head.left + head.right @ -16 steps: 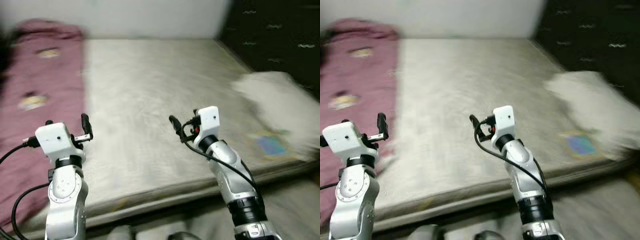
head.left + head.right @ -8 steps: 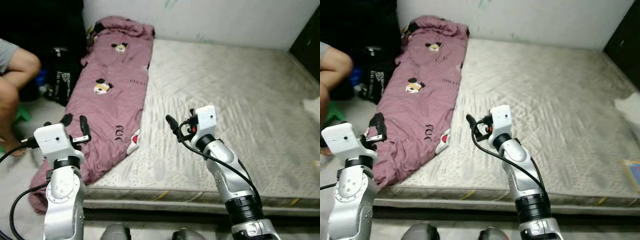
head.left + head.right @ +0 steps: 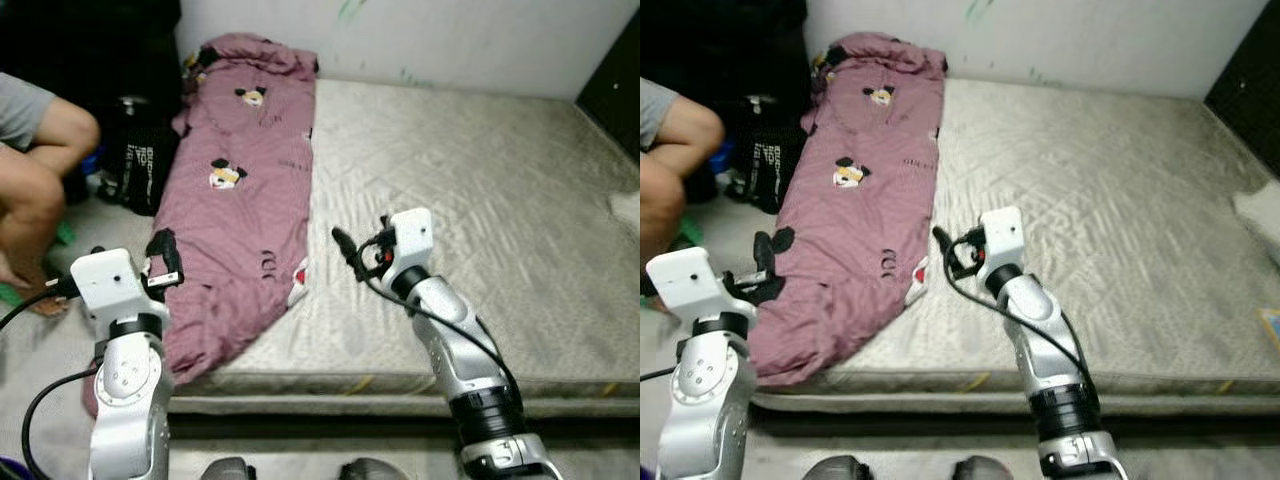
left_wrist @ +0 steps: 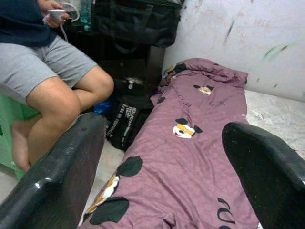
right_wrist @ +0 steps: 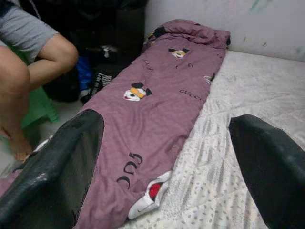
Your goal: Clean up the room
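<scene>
Purple blanket [image 3: 245, 190] stretched lengthwise down the mattress's [image 3: 480, 210] left edge, far end bunched at the wall, near end spilling over the edge. Left tool [image 3: 160, 262] hovering unclenched above the near end; right tool [image 3: 352, 258] unclenched over bare mattress just beside it

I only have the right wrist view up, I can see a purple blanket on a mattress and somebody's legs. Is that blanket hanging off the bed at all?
Observer: Yes. The purple blanket spills off the mattress at its near left corner.
Operator: Where's the left gripper?
Observer: The left gripper is raised and open, above that overhanging end, not touching it.
Operator: Anything on the floor by the person?
Observer: A black bag sits between the person's knee and the blanket.
</scene>
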Controlling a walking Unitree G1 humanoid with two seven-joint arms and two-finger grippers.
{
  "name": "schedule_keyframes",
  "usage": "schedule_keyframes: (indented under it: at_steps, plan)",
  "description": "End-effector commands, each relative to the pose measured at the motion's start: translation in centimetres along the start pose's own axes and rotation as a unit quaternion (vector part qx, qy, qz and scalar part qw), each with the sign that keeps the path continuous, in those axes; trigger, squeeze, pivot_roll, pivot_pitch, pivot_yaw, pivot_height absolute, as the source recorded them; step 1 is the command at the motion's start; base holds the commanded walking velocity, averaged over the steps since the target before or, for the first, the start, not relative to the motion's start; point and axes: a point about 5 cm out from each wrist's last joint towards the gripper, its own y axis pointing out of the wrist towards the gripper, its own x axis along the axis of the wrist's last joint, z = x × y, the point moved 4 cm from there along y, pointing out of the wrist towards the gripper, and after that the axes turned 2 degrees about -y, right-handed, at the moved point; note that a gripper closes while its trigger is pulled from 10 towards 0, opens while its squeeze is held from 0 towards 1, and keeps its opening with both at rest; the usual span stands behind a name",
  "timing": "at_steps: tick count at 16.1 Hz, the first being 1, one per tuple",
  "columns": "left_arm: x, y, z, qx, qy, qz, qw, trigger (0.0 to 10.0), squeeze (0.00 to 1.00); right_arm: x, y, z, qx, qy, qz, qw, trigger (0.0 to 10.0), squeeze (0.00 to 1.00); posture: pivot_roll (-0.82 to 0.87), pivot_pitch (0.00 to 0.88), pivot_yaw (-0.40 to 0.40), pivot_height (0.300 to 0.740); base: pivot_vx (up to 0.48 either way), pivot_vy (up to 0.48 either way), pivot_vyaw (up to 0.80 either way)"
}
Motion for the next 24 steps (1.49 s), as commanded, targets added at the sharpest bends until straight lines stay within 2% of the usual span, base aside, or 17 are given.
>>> schedule_keyframes:
  at_steps: [1, 5, 7, 10, 11, 12, 14, 15, 16, 17, 18, 20, 21, 22, 23, 24]
  plan:
    - [0.1, 0.0, -0.7, -0.008, -0.007, 0.000, 1.000, 10.0, 0.00, -0.6, -0.3, -1.0, -0.017, 0.003, 0.013, 1.000, 10.0, 0.00, 0.04, 0.000, -0.075, 0.740, 0.000, 0.480, -0.80]
    - [0.2, 0.1, -0.7, -0.011, -0.014, -0.002, 1.000, 10.0, 0.00, -0.4, -0.2, -0.9, -0.013, 0.008, 0.010, 1.000, 10.0, 0.00, 0.03, 0.000, -0.075, 0.740, 0.000, 0.480, -0.74]
    - [0.3, 0.2, -0.7, -0.011, -0.014, -0.004, 1.000, 10.0, 0.00, -0.5, 0.0, -1.1, -0.015, 0.007, 0.013, 1.000, 10.0, 0.00, 0.04, 0.000, -0.075, 0.740, 0.000, 0.480, 0.00]
    - [0.4, 0.6, -0.7, -0.009, -0.013, -0.006, 1.000, 10.0, 0.00, -0.7, 0.6, -1.2, -0.012, 0.030, 0.032, 0.999, 10.0, 0.00, 0.04, 0.000, -0.072, 0.740, 0.000, 0.480, 0.00]
    - [0.8, 0.7, -0.6, -0.006, -0.005, -0.018, 1.000, 10.0, 0.00, -0.5, 0.9, -1.3, -0.011, 0.023, 0.033, 0.999, 10.0, 0.00, 0.04, 0.000, -0.072, 0.740, 0.000, 0.480, 0.00]
    - [1.4, 0.9, -0.3, -0.002, 0.020, -0.038, 0.999, 10.0, 0.00, -0.6, 1.4, -1.0, -0.005, 0.022, 0.048, 0.999, 10.0, 0.00, 0.04, 0.000, -0.071, 0.740, 0.000, 0.000, 0.00]
    - [1.1, 0.9, 0.5, 0.032, 0.035, -0.029, 0.998, 10.0, 0.00, -0.1, 1.8, -0.2, 0.001, -0.003, 0.034, 0.999, 10.0, 0.00, 0.04, 0.000, -0.073, 0.740, 0.000, 0.000, 0.00]
    - [0.9, 0.7, 0.6, 0.026, 0.023, -0.019, 0.999, 10.0, 0.00, 1.2, 2.2, 0.5, 0.011, 0.013, 0.000, 1.000, 10.0, 0.00, 0.04, 0.000, -0.074, 0.740, 0.000, 0.000, 0.00]
    - [1.0, 0.5, 0.6, 0.016, 0.016, -0.019, 1.000, 10.0, 0.00, 2.1, 2.3, 1.0, 0.030, 0.005, -0.024, 0.999, 10.0, 0.00, 0.04, 0.000, -0.071, 0.740, 0.000, 0.000, 0.00]
    - [1.2, 0.2, 0.6, 0.003, 0.029, -0.026, 0.999, 10.0, 0.00, 2.6, 2.5, 1.0, 0.024, -0.014, -0.039, 0.999, 10.0, 0.00, 0.04, 0.000, -0.072, 0.740, 0.000, 0.000, 0.00]
    - [1.0, 0.0, 1.0, -0.001, 0.054, -0.033, 0.998, 10.0, 0.00, 2.7, 2.8, 0.7, 0.012, -0.012, -0.038, 0.999, 10.0, 0.00, 0.04, 0.000, -0.077, 0.740, 0.000, 0.000, 0.00]
    - [0.5, -0.8, 2.2, 0.024, 0.063, -0.026, 0.997, 10.0, 0.00, 2.2, 3.2, -0.2, -0.038, 0.045, -0.014, 0.998, 10.0, 0.00, 0.05, 0.000, -0.083, 0.740, 0.000, 0.000, 0.00]
    - [1.0, -1.1, 2.1, 0.029, 0.064, -0.041, 0.997, 10.0, 0.00, 2.2, 2.9, 0.3, -0.024, 0.035, -0.024, 0.999, 10.0, 0.00, 0.07, 0.000, -0.086, 0.740, 0.000, 0.000, 0.00]
    - [0.6, -1.5, 2.5, 0.057, 0.085, -0.030, 0.994, 10.0, 0.00, 1.6, 2.5, 0.6, -0.022, 0.038, -0.021, 0.999, 10.0, 0.00, 0.08, 0.000, -0.087, 0.740, 0.000, 0.000, 0.00]
    - [0.1, -1.9, 2.8, 0.072, 0.079, -0.012, 0.994, 10.0, 0.00, 1.0, 2.2, 0.7, -0.023, 0.048, -0.017, 0.998, 10.0, 0.00, 0.08, 0.000, -0.086, 0.740, 0.000, 0.000, 0.00]
    - [-0.1, -2.2, 2.5, 0.046, 0.057, -0.007, 0.997, 10.0, 0.00, 0.7, 1.9, 0.7, -0.027, 0.047, -0.013, 0.998, 10.0, 0.00, 0.07, 0.000, -0.084, 0.740, 0.000, 0.000, 0.00]
